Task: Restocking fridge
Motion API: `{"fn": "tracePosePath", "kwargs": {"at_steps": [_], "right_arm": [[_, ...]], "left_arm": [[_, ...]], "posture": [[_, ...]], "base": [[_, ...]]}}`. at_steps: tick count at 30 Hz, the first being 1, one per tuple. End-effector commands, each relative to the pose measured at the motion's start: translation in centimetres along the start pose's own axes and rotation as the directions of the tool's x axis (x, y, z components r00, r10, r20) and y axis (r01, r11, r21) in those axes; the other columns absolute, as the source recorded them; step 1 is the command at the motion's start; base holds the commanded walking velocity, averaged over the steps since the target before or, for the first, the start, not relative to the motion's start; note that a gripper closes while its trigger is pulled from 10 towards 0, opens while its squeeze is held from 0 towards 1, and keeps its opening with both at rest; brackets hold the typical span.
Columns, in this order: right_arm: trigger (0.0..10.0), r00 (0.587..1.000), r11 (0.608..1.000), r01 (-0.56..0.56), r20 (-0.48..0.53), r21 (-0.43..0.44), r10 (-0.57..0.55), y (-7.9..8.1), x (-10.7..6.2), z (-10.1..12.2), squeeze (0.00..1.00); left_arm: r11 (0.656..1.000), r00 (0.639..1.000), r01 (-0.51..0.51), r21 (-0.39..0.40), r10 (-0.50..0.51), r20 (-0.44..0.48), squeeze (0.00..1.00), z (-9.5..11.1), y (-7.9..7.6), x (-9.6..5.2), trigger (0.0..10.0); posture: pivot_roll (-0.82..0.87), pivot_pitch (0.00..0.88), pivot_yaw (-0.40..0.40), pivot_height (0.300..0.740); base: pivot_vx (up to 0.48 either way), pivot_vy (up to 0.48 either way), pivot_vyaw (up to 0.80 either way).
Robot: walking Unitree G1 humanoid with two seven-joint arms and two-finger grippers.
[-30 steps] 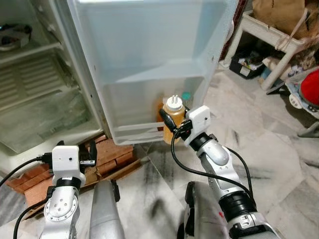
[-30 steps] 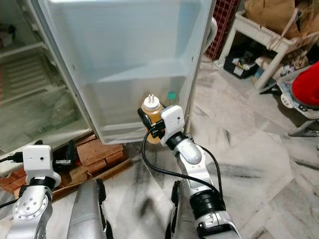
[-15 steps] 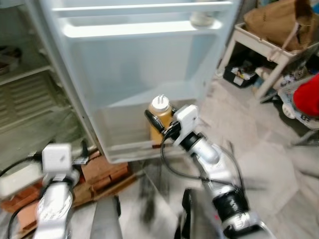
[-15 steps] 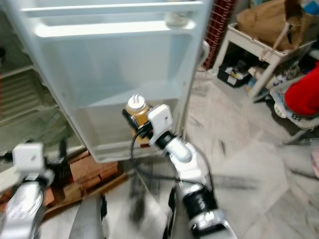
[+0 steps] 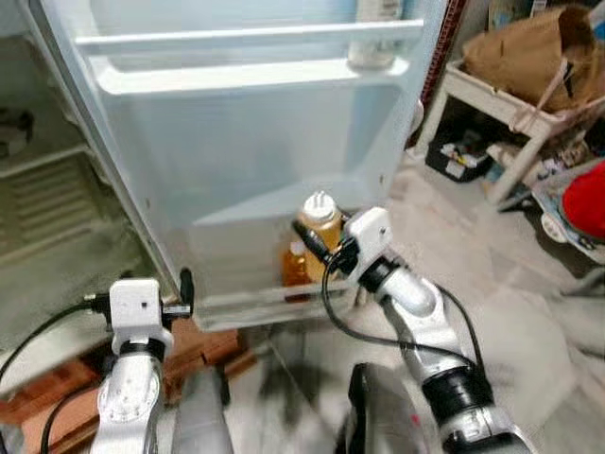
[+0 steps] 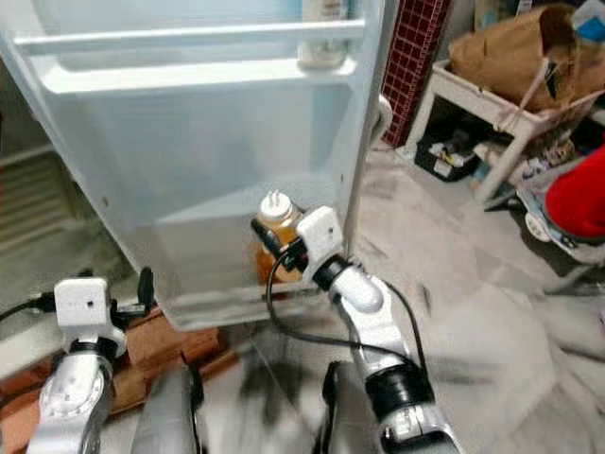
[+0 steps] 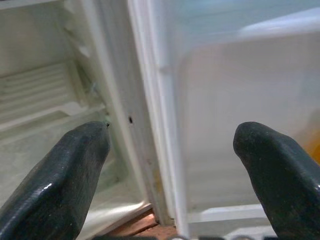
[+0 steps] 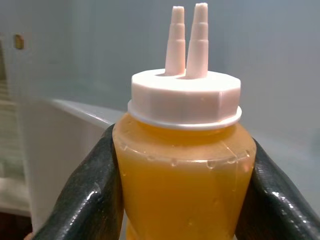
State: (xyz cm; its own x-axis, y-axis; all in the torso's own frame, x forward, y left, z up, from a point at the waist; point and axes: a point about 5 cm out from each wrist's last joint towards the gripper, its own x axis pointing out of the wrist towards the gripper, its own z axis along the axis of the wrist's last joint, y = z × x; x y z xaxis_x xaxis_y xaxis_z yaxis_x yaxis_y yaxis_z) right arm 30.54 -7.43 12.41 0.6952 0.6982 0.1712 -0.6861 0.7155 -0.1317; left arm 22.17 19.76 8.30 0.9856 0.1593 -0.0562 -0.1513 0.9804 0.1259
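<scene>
Amber sauce bottle [image 8: 184, 165], clamped upright in the right gripper [image 5: 317, 248] just over the lower door shelf [image 5: 274, 303] of the fridge door [image 5: 246, 161], should go left to the free part of the shelf, then down before release, while the left gripper [image 7: 170, 165] hangs spread apart, empty.

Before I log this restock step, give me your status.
Right hand shut on sauce bottle above bottom door shelf. Left hand open, idle.

Silver arms, white boxy wrist cameras (black cables looping off them), glossy black fingers [image 8: 90, 200]
</scene>
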Motion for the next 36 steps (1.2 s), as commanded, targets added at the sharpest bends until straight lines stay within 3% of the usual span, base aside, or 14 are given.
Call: {"fn": "tracePosePath", "kwargs": {"at_steps": [1,10,17,27,36], "right_arm": [[10.0,0.997,0.997,-0.07,0.04,-0.009,0.071,0.9,0.6,0.8,0.0],[10.0,0.987,0.988,-0.147,0.051,-0.048,0.15,1.9,1.2,1.1,0.0],[10.0,0.987,0.987,-0.161,-0.017,-0.017,0.16,1.5,1.8,-0.5,0.0],[10.0,0.969,0.97,-0.215,-0.146,-0.112,0.198,1.1,3.7,-1.9,0.0],[10.0,0.985,0.954,-0.167,-0.091,-0.251,0.148,1.2,5.8,-0.5,0.0]], "left_arm": [[1.0,1.0,-0.016,0.018,0.016,-0.011,0.0,-0.3,0.5,-0.2,10.0],[0.999,0.998,0.03,0.046,-0.027,-0.049,0.0,-1.0,0.8,-1.6,10.0],[0.997,0.996,0.026,0.071,-0.019,-0.09,0.0,-1.3,1.4,-4.1,10.0],[0.997,0.988,-0.008,0.075,0.02,-0.154,0.0,-2.2,1.8,-6.9,10.0],[0.993,0.985,-0.07,0.09,0.083,-0.152,0.0,-1.3,2.3,-9.0,10.0]], "posture": [[0.05,0.045,-0.032,0.56],[0.04,0.084,0.003,0.56],[0.1,0.135,-0.007,0.56],[0.13,0.192,-0.039,0.56],[0.17,0.264,-0.061,0.56]], "base": [[0.0,0.0,0.6],[0.0,0.0,0.6],[0.0,0.0,0.33],[0.0,0.0,0.0],[0.0,0.0,0.0]]}}
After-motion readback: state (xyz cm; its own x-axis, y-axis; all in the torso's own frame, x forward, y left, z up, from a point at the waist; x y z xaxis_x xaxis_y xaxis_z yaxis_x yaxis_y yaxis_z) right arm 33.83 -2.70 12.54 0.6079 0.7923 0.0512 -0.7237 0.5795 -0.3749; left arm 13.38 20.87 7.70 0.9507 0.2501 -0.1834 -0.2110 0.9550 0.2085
